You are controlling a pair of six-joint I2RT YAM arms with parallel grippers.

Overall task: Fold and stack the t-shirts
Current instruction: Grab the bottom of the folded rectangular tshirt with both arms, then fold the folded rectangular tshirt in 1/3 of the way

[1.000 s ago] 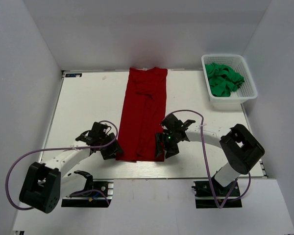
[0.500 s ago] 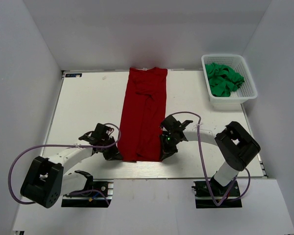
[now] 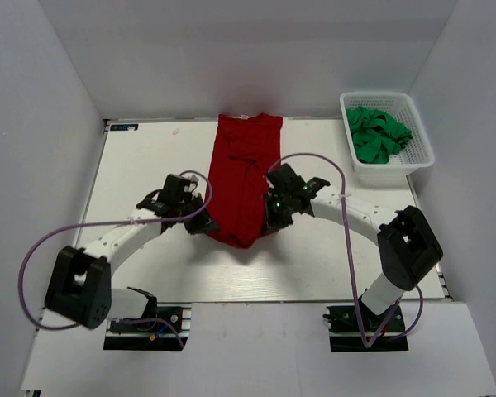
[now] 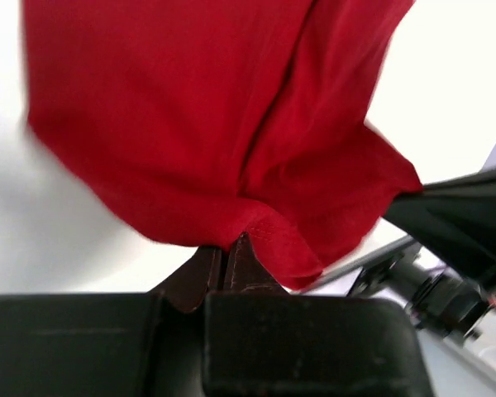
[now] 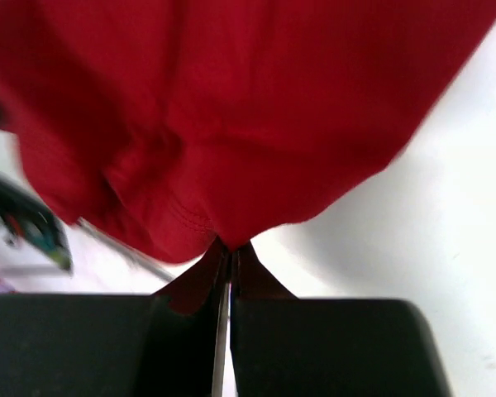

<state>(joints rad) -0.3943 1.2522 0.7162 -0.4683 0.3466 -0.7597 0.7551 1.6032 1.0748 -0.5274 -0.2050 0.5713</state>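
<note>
Gripping the red t-shirt (image 3: pixel 246 165) by its hem, left gripper (image 4: pixel 225 258) and right gripper (image 5: pixel 230 253) have jaws closed; cloth edges blur.

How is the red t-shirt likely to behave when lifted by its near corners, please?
Probably floppy: the red t-shirt sags between the left gripper and right gripper pinching its near corners. Likely light, since small pinches of hem hold it up. It will probably crease rather than stay flat; folds already show.
</note>
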